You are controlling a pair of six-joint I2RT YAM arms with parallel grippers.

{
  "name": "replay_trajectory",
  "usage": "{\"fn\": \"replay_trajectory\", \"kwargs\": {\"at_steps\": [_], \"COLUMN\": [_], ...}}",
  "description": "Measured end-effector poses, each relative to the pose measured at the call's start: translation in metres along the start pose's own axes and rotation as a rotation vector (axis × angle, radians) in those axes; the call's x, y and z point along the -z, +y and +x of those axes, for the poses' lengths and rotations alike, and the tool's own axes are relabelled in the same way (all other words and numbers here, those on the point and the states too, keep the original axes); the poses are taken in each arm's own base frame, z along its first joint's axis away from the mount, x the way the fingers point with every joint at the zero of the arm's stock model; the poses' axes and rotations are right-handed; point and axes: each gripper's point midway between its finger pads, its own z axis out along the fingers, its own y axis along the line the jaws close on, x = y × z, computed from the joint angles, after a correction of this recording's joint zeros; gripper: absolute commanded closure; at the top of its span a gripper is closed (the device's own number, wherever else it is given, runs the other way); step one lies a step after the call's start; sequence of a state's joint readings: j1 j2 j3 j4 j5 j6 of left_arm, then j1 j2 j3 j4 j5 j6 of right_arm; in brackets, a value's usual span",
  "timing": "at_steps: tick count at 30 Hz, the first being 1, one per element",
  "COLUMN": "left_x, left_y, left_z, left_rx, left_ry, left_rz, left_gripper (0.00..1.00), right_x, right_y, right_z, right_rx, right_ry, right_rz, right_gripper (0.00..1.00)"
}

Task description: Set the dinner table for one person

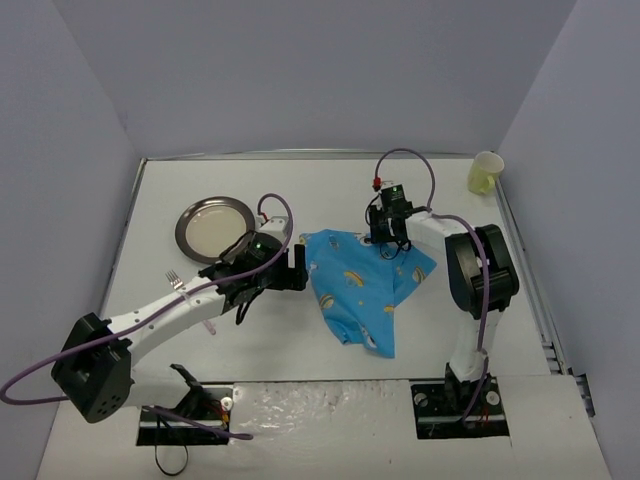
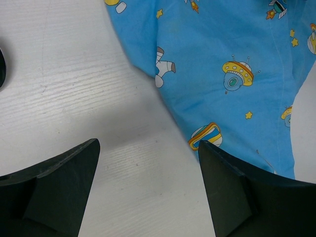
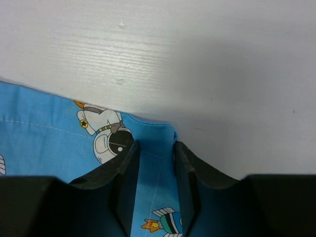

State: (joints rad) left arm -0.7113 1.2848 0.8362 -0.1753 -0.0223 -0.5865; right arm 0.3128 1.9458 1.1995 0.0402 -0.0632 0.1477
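Blue printed cloth (image 1: 362,288) lies rumpled on the white table (image 1: 300,190); right gripper (image 3: 154,163) pinches its edge — left gripper (image 2: 148,187) gapes wide, empty.

dinner table (image 1: 330,190) | on it: cloth (image 1: 355,290), plate (image 1: 213,227), fork (image 1: 177,281), cup (image 1: 485,173)

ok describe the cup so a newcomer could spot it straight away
Start from the white dinner table and go to its far right corner. The cup stands alone there, pale yellow-green, well apart from the blue cloth and round metal plate.
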Motion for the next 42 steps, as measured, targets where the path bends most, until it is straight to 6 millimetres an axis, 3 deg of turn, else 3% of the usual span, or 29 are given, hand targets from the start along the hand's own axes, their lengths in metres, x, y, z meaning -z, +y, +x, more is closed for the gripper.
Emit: {"fn": "replay_trajectory", "kwargs": {"at_steps": [3, 11, 13, 16, 20, 24, 26, 28, 30, 33, 36, 38, 42], "left_x": [0.002, 0.008, 0.014, 0.027, 0.052, 0.086, 0.107, 0.129, 0.149, 0.175, 0.193, 0.201, 0.199], "left_y": [0.000, 0.002, 0.003, 0.007, 0.018, 0.030, 0.034, 0.038, 0.041, 0.045, 0.049, 0.049, 0.048], "left_z": [0.000, -0.001, -0.005, -0.012, -0.024, -0.040, -0.053, -0.067, -0.080, -0.095, -0.104, -0.110, -0.111], "left_rx": [0.001, 0.001, 0.003, 0.009, 0.025, 0.046, 0.060, 0.074, 0.084, 0.095, 0.100, 0.103, 0.099], "left_ry": [-0.005, -0.014, -0.032, -0.068, -0.132, -0.222, -0.284, -0.355, -0.421, -0.499, -0.543, -0.565, -0.558], "left_rz": [0.002, -0.001, -0.005, -0.023, -0.061, -0.098, -0.112, -0.122, -0.127, -0.142, -0.156, -0.157, -0.161], "left_gripper": [0.23, 0.23, 0.23, 0.23, 0.23, 0.23, 0.23, 0.23, 0.23, 0.23, 0.23, 0.23, 0.23], "right_x": [0.000, 0.007, 0.016, 0.043, 0.112, 0.216, 0.271, 0.319, 0.352, 0.391, 0.419, 0.439, 0.464], "right_y": [0.000, 0.009, 0.021, 0.055, 0.125, 0.189, 0.215, 0.234, 0.245, 0.246, 0.228, 0.203, 0.124], "right_z": [0.002, -0.004, -0.021, -0.076, -0.177, -0.262, -0.285, -0.295, -0.296, -0.289, -0.277, -0.269, -0.252], "right_rx": [0.020, 0.059, 0.064, 0.052, -0.004, -0.051, -0.049, -0.038, -0.023, -0.009, -0.024, -0.052, -0.174], "right_ry": [0.003, 0.027, 0.015, -0.074, -0.302, -0.546, -0.638, -0.699, -0.733, -0.762, -0.790, -0.826, -0.921], "right_rz": [0.028, 0.075, 0.063, 0.009, -0.176, -0.420, -0.541, -0.652, -0.736, -0.806, -0.799, -0.764, -0.628], "right_gripper": [0.99, 1.00, 1.00, 1.00, 1.00, 1.00, 1.00, 1.00, 1.00, 1.00, 1.00, 1.00, 1.00]}}
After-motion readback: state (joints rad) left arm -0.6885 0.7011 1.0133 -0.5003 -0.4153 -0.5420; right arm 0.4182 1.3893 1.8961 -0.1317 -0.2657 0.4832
